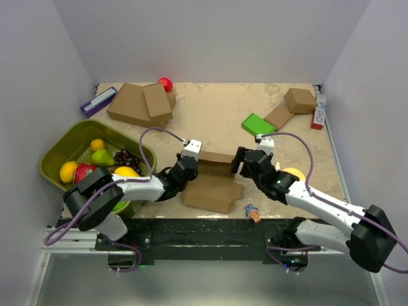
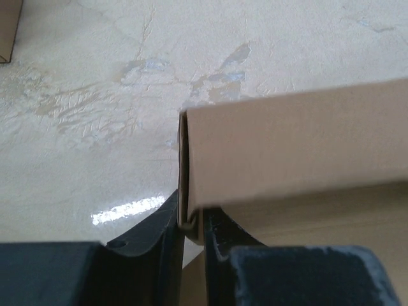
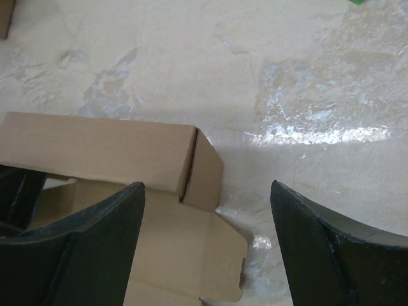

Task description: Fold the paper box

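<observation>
The paper box (image 1: 213, 185) lies part-folded at the near middle of the table (image 1: 217, 121), its rear wall stood up. The wall's left end is pinched by the left gripper (image 2: 190, 220), while the right gripper (image 3: 207, 210) is held spread wide about the right corner, grasping nothing. Wall-raising is judged to be in hand; next, the right end needs to be clamped and its flap tucked inward. Farther left, a green tub (image 1: 51, 156) is filled with a lemon (image 1: 68, 171), a pear (image 1: 102, 157) and dark grapes (image 1: 124, 157).

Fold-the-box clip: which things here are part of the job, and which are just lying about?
In the job: paper box; left gripper, jaws clamped on its wall; right gripper, jaws open.
Lying about: fruit bin, stacked brown boxes, red ball, small brown box, green block.
</observation>
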`<state>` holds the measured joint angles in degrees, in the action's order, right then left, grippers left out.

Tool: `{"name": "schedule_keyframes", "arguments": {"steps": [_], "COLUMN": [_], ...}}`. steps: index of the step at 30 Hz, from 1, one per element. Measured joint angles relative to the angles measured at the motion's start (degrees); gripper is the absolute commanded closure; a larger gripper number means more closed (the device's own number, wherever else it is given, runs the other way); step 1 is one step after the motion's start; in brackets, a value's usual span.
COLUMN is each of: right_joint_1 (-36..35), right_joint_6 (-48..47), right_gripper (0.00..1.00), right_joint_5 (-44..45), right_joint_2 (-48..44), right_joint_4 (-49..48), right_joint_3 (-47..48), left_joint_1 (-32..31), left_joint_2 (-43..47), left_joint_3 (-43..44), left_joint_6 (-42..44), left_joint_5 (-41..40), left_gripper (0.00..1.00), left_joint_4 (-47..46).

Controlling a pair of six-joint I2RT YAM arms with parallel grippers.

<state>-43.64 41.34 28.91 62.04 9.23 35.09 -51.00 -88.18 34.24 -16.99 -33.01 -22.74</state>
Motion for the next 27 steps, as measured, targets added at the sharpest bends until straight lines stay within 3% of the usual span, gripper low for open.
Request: {"name": "schedule_keyframes", "arguments": {"steps": [6,12,19,27], "right_joint_1": [0.1,0.2,1.6,8.3], "right_joint_6": [0.2,3.9,7.2,9.0], "right_gripper": [0.17,0.21,0.28,0.36], "right_joint_5": [-6.1,-7.4,-7.6,-12.3], "right_joint_2": [-6.6,-7.3,-7.3,-5.6], "right_joint_4": [3.2,4.7,2.8,-3.8], "right_joint_3": [0.3,2.4,1.6,-3.0], "left_joint_1": [0.0,0.0,0.0,4.6], "left_joint_2": [3.3,9.7,19.6,23.5], "left_joint_3": [-1.0,-3.3,-5.1,-0.8], "left_joint_6": [0.5,1.4,1.4,-0.6], "left_joint_5": [2.7,7.6,16.0,25.1], "left_gripper": [0.35,0.17,0.08,0.09], "left_joint_4": [0.2,1.5,7.8,15.1]}}
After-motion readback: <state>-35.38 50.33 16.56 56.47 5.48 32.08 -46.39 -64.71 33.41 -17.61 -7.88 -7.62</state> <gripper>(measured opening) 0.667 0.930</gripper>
